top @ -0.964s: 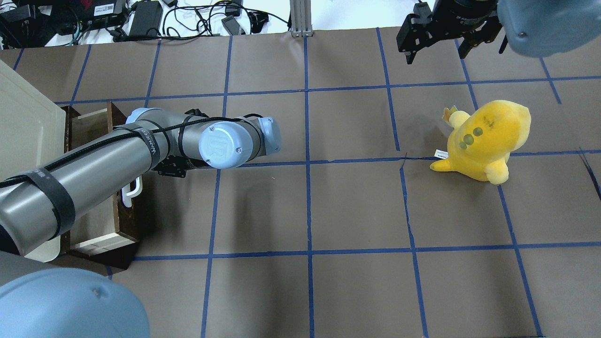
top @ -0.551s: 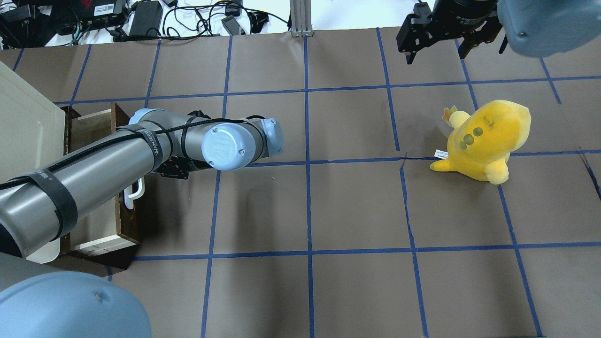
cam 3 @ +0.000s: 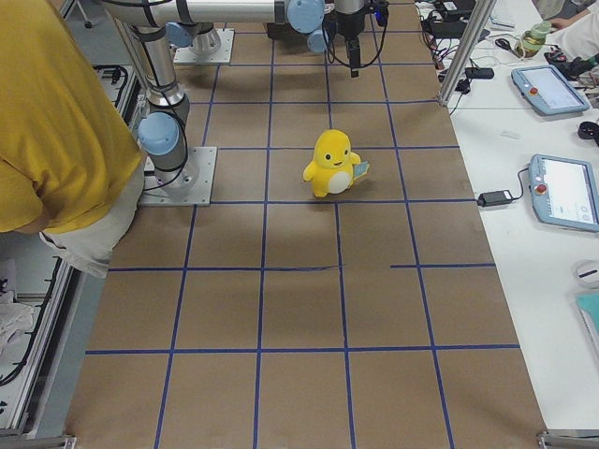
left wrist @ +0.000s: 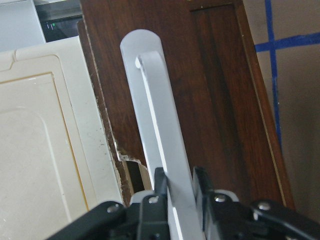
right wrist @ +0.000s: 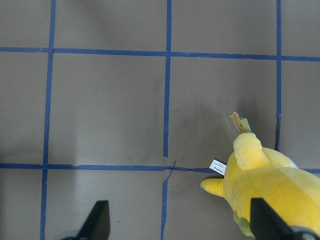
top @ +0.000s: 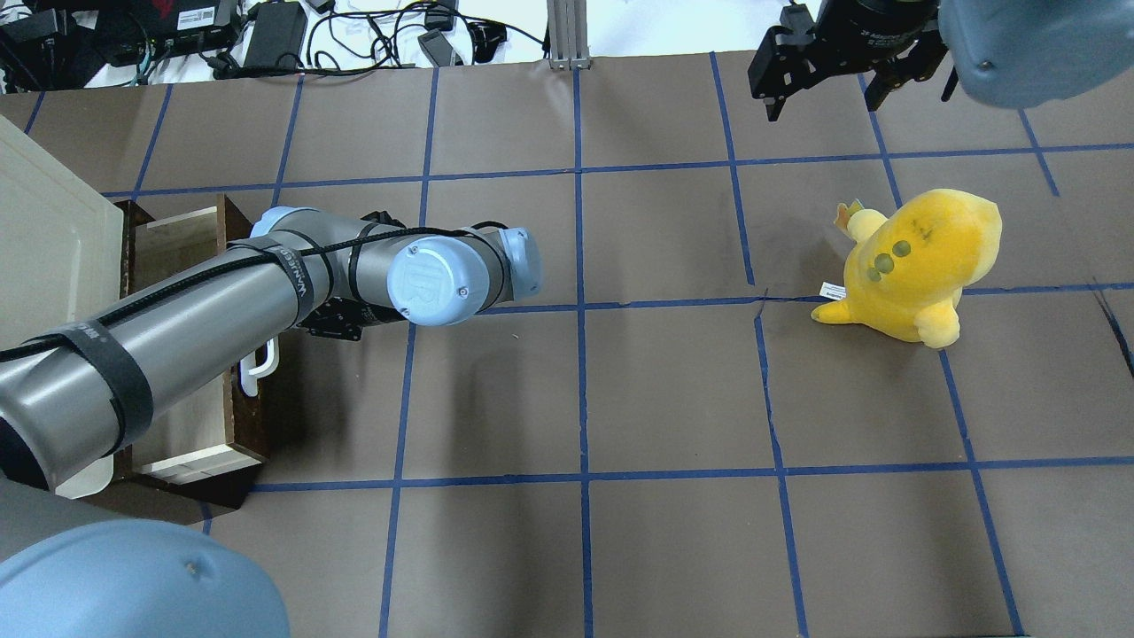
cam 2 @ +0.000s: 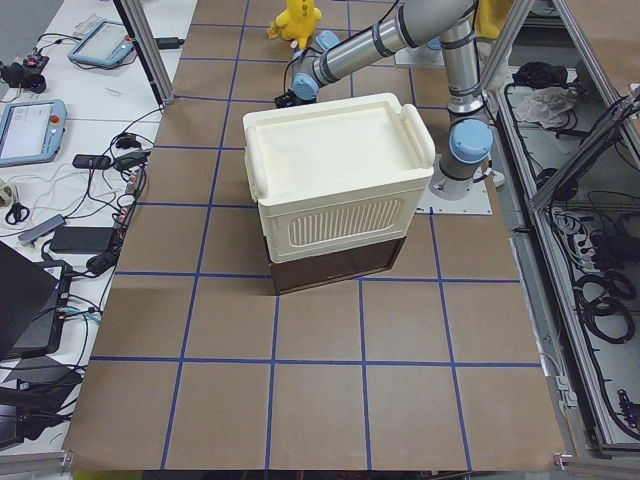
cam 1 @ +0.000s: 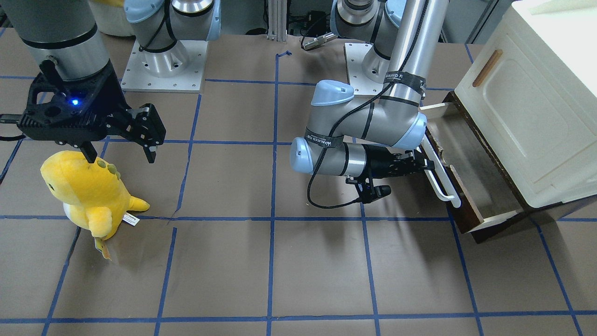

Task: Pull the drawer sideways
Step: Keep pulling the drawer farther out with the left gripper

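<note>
Where the left gripper [left wrist: 179, 182] clamps its long white bar handle [left wrist: 157, 115], you find the dark brown wooden drawer [cam 1: 466, 217] part-open at the desk's left edge; right gripper [cam 1: 120, 156] hangs spread wide, holding nothing.

1. The table [top: 673, 390] is brown, with blue tape lines that make big squares.
2. A yellow soft toy [top: 912, 266] sits up on it near one end.
3. A white cabinet [cam 1: 536, 107] stands at the other end, with a brown drawer [cam 1: 471, 172] sticking out at its bottom.
</note>
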Controlling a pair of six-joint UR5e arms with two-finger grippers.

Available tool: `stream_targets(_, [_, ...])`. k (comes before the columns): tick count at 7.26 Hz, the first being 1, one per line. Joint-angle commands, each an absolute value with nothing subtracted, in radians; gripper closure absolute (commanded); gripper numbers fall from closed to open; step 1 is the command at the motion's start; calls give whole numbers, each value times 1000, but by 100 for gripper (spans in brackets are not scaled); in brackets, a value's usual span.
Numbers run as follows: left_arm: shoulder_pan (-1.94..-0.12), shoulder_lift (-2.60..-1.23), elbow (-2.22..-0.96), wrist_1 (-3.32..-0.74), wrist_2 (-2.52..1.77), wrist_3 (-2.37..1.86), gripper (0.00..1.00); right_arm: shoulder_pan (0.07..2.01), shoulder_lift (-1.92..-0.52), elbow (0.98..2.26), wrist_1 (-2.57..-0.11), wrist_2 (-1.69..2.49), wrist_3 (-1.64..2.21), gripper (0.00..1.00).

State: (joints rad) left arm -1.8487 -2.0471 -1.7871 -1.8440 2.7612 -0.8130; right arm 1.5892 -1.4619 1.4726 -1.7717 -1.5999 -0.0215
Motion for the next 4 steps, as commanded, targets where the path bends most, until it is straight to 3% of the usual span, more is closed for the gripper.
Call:
stream_targets(1, [-1856, -2054, -1787, -1844, 2761, -815, 78, 1589, -1462, 1473, -1772, -1600, -21, 0])
stream_targets(4, [-1856, -2063, -1779, -1836, 2761, -815, 80, 1589, -1462, 1473, -1772, -1600, -21, 0])
